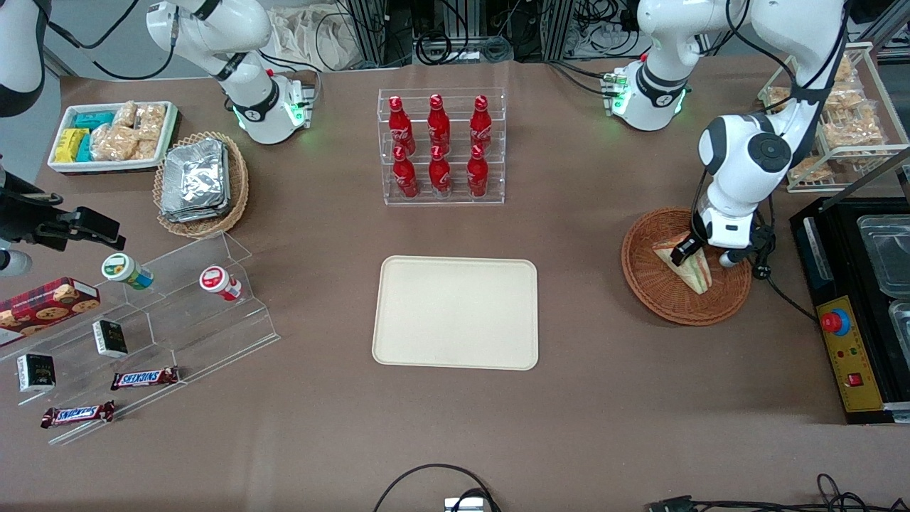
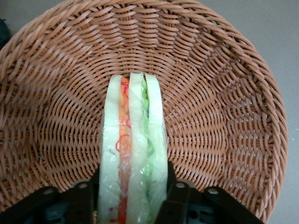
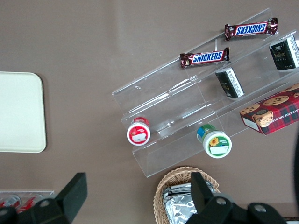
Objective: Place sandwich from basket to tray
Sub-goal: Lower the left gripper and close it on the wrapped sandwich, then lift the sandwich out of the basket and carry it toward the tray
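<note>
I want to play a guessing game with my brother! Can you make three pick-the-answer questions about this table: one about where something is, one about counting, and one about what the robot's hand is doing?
1. Where is the sandwich?
A. In the brown basket
B. On the tray
C. On the bare table

2. How many red bottles stand in the clear rack?
A. Four
B. Six
C. Eight

3. What is the hand doing?
A. Hanging open above the tray
B. Holding a bottle
C. Closed on the sandwich, down in the basket

Answers:
1. A, the sandwich lies on the woven basket.
2. B, two rows of three.
3. C, the wrist view shows a finger pressed against each side of the sandwich.
</note>
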Controlling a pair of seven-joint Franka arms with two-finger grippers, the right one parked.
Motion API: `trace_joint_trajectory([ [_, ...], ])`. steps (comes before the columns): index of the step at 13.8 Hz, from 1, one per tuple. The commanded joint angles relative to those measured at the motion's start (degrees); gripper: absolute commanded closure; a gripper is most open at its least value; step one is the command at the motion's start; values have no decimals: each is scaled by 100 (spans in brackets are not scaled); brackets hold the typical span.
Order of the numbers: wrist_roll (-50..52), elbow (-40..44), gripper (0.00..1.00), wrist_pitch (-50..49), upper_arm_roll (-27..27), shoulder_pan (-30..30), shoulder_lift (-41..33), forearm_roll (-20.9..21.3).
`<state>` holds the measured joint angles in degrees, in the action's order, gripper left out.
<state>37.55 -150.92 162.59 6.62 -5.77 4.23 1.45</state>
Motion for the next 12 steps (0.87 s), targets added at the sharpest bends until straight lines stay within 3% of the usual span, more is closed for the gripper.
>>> trace_joint_trajectory([
  [1,50,-87,72,238,15,-12,-1,101],
  [5,-370,-25,82,-77,23,-3,-229,101],
  [12,-2952,317,83,-1500,76,49,-1090,109],
])
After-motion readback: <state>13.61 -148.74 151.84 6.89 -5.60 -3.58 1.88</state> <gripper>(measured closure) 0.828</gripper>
